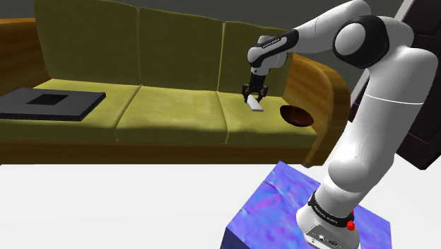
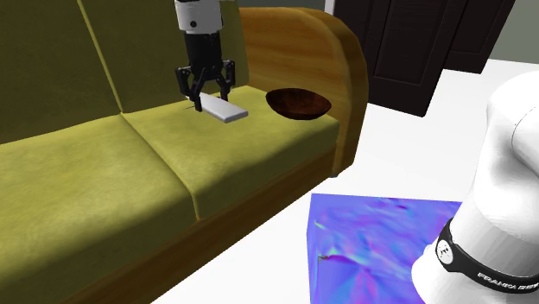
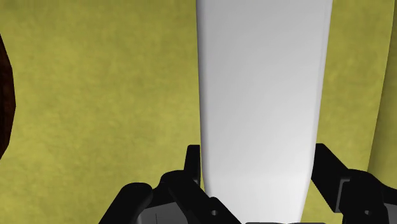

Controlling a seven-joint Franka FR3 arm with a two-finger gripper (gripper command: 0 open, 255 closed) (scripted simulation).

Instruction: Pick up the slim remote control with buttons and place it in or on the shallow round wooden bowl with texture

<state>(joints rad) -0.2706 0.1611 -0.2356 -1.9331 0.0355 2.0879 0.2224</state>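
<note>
A slim, plain white remote point(image 1: 255, 105) point(image 2: 224, 110) is clasped at one end by my black gripper point(image 1: 255, 93) point(image 2: 205, 90), which is shut on it and points straight down over the sofa's right-hand seat cushion. The remote slants low over the cushion; whether its far end touches I cannot tell. In the wrist view the remote point(image 3: 264, 95) runs away from the gripper point(image 3: 259, 159), with a finger point(image 3: 193, 167) on each long side. The shallow dark brown bowl point(image 1: 297, 115) point(image 2: 298, 103) point(image 3: 5, 95) rests on the same cushion by the armrest, a short way from the remote.
The olive sofa point(image 1: 169, 113) has curved wooden armrests point(image 1: 321, 81) point(image 2: 332, 52). A flat dark tray point(image 1: 49, 104) lies on the far-left cushion. The blue-purple stand point(image 1: 283, 205) is on a white floor. Dark doors point(image 2: 415, 43) stand behind the armrest.
</note>
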